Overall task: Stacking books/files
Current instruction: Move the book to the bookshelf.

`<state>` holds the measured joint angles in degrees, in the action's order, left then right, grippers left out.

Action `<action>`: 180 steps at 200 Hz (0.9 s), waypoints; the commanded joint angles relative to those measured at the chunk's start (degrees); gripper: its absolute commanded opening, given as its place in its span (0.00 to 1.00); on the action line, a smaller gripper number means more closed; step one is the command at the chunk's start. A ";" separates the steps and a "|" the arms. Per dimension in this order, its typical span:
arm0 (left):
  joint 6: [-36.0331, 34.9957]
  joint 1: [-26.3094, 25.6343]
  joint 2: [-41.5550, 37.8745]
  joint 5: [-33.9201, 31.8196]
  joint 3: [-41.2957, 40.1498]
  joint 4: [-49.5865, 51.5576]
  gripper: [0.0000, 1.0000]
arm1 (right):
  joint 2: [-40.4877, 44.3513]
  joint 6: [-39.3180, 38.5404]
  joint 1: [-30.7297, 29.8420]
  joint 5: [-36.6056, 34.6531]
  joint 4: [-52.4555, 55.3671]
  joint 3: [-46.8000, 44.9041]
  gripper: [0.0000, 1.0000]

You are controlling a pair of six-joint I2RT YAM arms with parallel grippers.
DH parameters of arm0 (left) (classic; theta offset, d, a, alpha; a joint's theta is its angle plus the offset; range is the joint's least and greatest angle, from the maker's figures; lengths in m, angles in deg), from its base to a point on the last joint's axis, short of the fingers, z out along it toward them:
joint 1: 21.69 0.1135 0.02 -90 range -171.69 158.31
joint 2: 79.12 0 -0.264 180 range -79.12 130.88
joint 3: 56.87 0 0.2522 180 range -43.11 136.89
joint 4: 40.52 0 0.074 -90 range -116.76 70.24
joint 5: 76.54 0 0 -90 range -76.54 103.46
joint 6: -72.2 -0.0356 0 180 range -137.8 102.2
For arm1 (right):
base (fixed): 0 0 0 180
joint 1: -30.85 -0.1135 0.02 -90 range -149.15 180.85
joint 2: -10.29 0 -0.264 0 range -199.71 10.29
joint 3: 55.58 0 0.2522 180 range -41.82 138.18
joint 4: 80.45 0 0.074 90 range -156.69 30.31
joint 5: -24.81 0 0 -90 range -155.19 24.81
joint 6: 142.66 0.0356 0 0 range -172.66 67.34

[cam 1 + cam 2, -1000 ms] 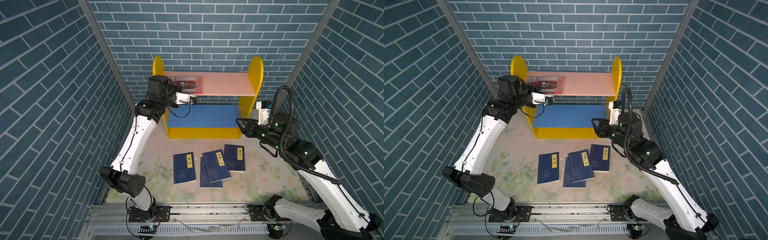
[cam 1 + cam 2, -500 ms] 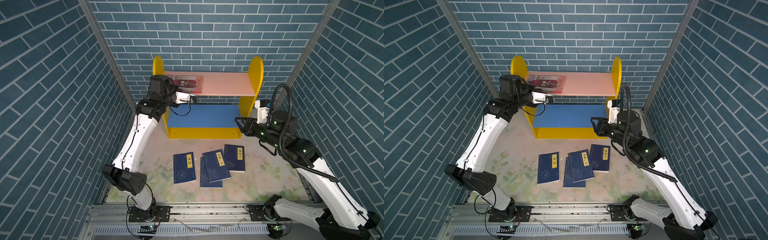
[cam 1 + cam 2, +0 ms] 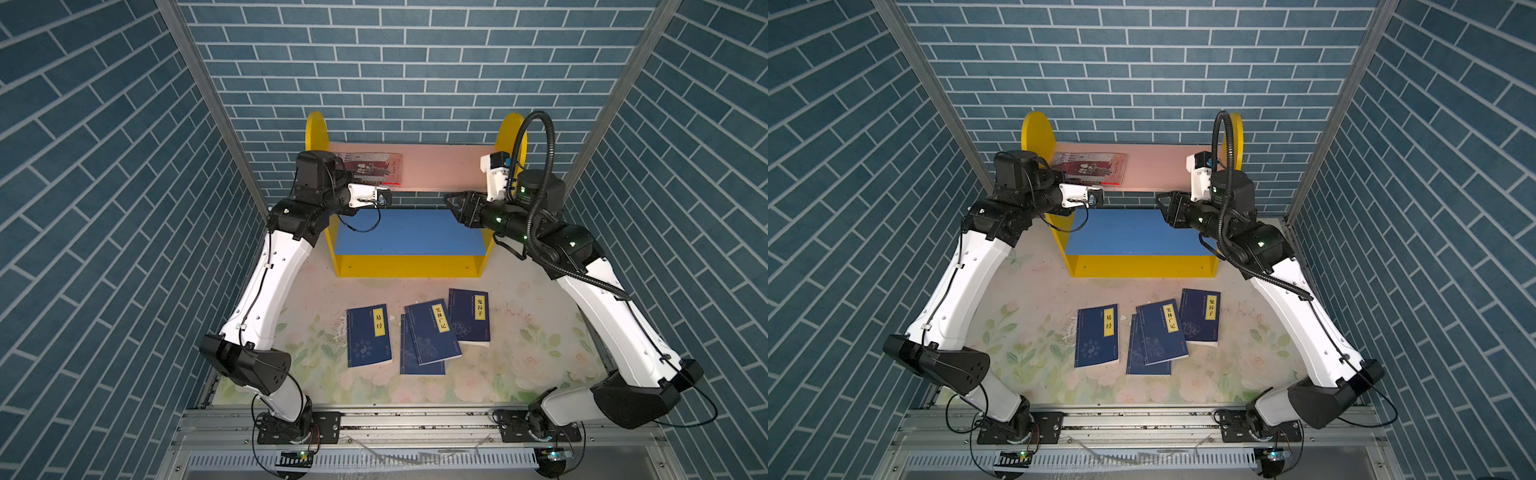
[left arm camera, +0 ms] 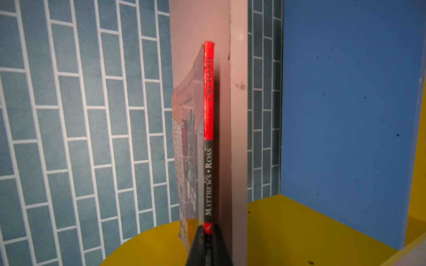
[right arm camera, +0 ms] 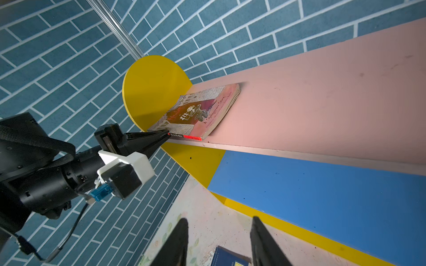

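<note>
The red-pink illustrated book (image 3: 374, 168) (image 3: 1090, 168) lies flat at the left end of the pink top shelf (image 3: 449, 170). My left gripper (image 4: 208, 231) (image 5: 168, 134) is shut, its tips touching the end of that book's red-and-black spine (image 4: 208, 92). Several navy books with yellow title strips lie on the floral table: one alone (image 3: 369, 334), one (image 3: 434, 330) overlapping another (image 3: 415, 363), one further right (image 3: 469, 316). My right gripper (image 3: 446, 197) (image 5: 219, 218) hangs open and empty in front of the shelf, right of its middle.
The shelf unit has yellow round-topped side panels (image 3: 316, 129) and a blue lower board (image 3: 407, 232) behind a yellow front lip. Brick-pattern walls close in on three sides. A metal rail (image 3: 415, 419) runs along the table's front edge.
The left gripper's jaws have closed at the red book's spine. The right arm has risen and moved back toward the shelf. The navy books have not moved.
</note>
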<state>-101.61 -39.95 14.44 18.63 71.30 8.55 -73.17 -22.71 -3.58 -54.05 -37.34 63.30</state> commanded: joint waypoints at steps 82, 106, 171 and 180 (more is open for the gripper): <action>4.10 0.69 -2.46 -2.71 -4.39 -2.78 0.00 | -4.85 0.81 1.63 6.49 -2.64 3.86 0.45; 4.07 0.86 -2.33 -2.99 -4.11 -2.84 0.00 | -4.61 0.81 1.74 6.36 -2.88 3.30 0.45; 4.23 1.47 -2.79 -2.56 -3.69 -1.41 0.00 | -4.53 1.00 2.01 6.86 -3.15 2.81 0.45; 4.12 1.47 -3.21 -2.29 -4.25 -1.57 0.00 | -4.50 0.99 2.02 6.88 -3.21 2.85 0.45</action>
<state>-98.40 -39.25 13.26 16.16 67.80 5.77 -77.87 -22.47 -1.81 -48.28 -38.92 65.53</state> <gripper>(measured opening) 0.078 0.450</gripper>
